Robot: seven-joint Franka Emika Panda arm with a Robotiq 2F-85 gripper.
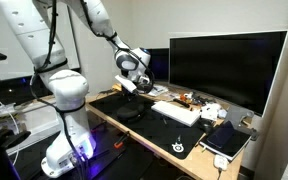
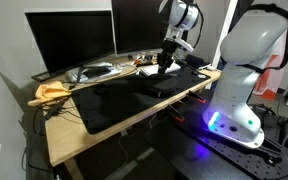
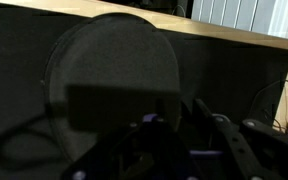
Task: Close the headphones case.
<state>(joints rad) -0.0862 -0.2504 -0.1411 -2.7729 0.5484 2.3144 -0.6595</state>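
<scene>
**Wooden desk (image 2: pixel 69 140) sets stage for robot**

Black two-finger gripper (image 3: pixel 184 130), jaws apparently parted and empty, hovers over the round black headphones case (image 3: pixel 114 70) near the desk's robot-side edge. Light and semi-stiff, its lid probably needs pressing at the rim.

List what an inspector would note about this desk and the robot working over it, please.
Surface: wooden desk, mostly covered by a black mat.
Job's things: dark round headphones case lies on the mat; whether its lid is shut cannot be told.
Clutter: white keyboard, yellow cloth, dark notebook-like pad.
Grippers: the gripper hovers above the case, appears open, and holds nothing.
Cables: one thin cable at the mat's edge in the wrist view.
Surroundings: large monitor behind the desk; the robot's white base glows blue beside it.
</scene>
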